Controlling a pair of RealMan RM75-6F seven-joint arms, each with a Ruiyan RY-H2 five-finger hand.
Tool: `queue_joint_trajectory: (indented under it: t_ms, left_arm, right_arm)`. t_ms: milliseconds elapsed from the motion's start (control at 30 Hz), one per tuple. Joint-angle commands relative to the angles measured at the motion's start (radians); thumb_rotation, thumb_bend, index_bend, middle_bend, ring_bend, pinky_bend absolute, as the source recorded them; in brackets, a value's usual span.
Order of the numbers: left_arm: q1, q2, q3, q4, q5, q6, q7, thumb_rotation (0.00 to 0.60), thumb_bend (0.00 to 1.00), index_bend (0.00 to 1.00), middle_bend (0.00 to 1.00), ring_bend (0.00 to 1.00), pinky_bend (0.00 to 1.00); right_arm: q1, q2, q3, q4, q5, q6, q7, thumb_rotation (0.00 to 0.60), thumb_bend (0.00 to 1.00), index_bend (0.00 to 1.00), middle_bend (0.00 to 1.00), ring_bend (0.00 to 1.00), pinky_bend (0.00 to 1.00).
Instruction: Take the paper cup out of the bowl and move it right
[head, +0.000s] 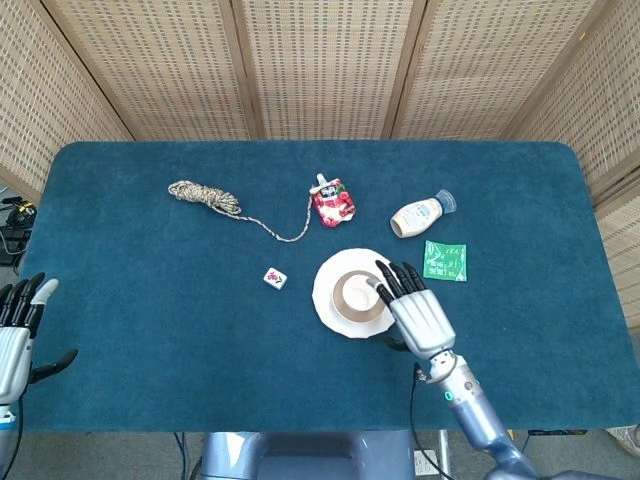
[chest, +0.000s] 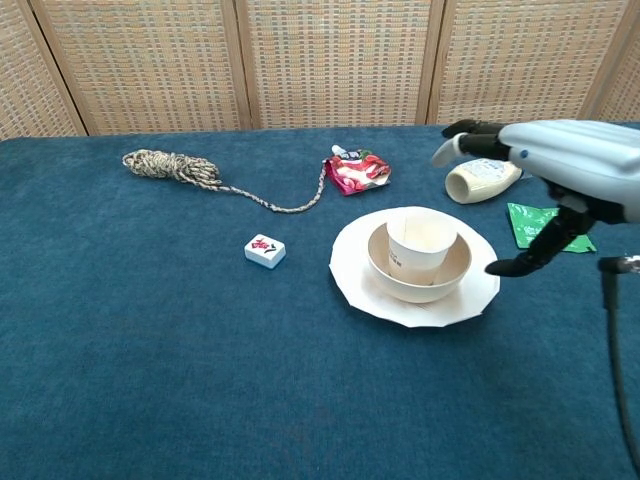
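Observation:
A paper cup (chest: 422, 244) stands upright inside a cream bowl (chest: 388, 274), and the bowl rests on a white plate (chest: 352, 285) near the table's middle. From above, the paper cup (head: 355, 293) shows as a pale disc within the plate (head: 326, 296). My right hand (head: 412, 309) hovers over the plate's right side, fingers spread, holding nothing. In the chest view that right hand (chest: 560, 170) hangs above and to the right of the cup, thumb pointing down, apart from it. My left hand (head: 14, 335) waits open at the table's left edge.
A coiled rope (head: 205, 197) lies at the back left. A red pouch (head: 332, 203), a fallen bottle (head: 420, 215) and a green sachet (head: 445, 259) sit behind and right of the plate. A small tile (head: 275, 278) lies left of it.

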Motion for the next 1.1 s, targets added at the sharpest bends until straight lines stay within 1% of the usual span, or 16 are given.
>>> queue_joint_trajectory:
  t_ms: [33, 267, 500, 600, 867, 1033, 1100]
  left_arm:
    - [-0.003, -0.001, 0.004, 0.001, 0.002, -0.008, 0.001, 0.6, 0.03, 0.0, 0.0, 0.0, 0.0]
    - [-0.008, 0.0, -0.001, 0.006, -0.013, -0.02, -0.01, 0.6, 0.03, 0.0, 0.0, 0.0, 0.0]
    - [-0.011, 0.0, -0.001, 0.006, -0.018, -0.028, -0.012, 0.6, 0.03, 0.0, 0.0, 0.0, 0.0]
    - [-0.012, 0.001, 0.0, 0.007, -0.019, -0.03, -0.016, 0.6, 0.03, 0.0, 0.0, 0.0, 0.0]
    - [-0.012, 0.005, 0.002, 0.005, -0.013, -0.028, -0.026, 0.6, 0.03, 0.0, 0.0, 0.0, 0.0]
    - [-0.011, 0.007, 0.003, 0.005, -0.012, -0.027, -0.03, 0.6, 0.03, 0.0, 0.0, 0.0, 0.0]
    - [-0.012, 0.008, 0.003, 0.004, -0.013, -0.029, -0.032, 0.6, 0.03, 0.0, 0.0, 0.0, 0.0]
  right_arm:
    - [0.078, -0.08, 0.041, 0.02, 0.122, -0.031, -0.094, 0.6, 0.36, 0.2, 0.0, 0.0, 0.01]
    - [0.156, -0.135, 0.063, 0.073, 0.243, -0.016, -0.168, 0.6, 0.39, 0.21, 0.0, 0.0, 0.01]
    - [0.212, -0.162, 0.081, 0.121, 0.327, -0.016, -0.203, 0.6, 0.41, 0.22, 0.0, 0.0, 0.02]
    - [0.238, -0.168, 0.085, 0.138, 0.379, -0.002, -0.235, 0.6, 0.41, 0.23, 0.0, 0.0, 0.02]
    - [0.283, -0.173, 0.073, 0.14, 0.48, 0.044, -0.295, 0.6, 0.43, 0.24, 0.0, 0.0, 0.02]
    - [0.302, -0.178, 0.062, 0.139, 0.514, 0.059, -0.317, 0.6, 0.43, 0.26, 0.0, 0.0, 0.02]
    - [0.31, -0.182, 0.056, 0.138, 0.525, 0.067, -0.318, 0.6, 0.43, 0.28, 0.0, 0.0, 0.03]
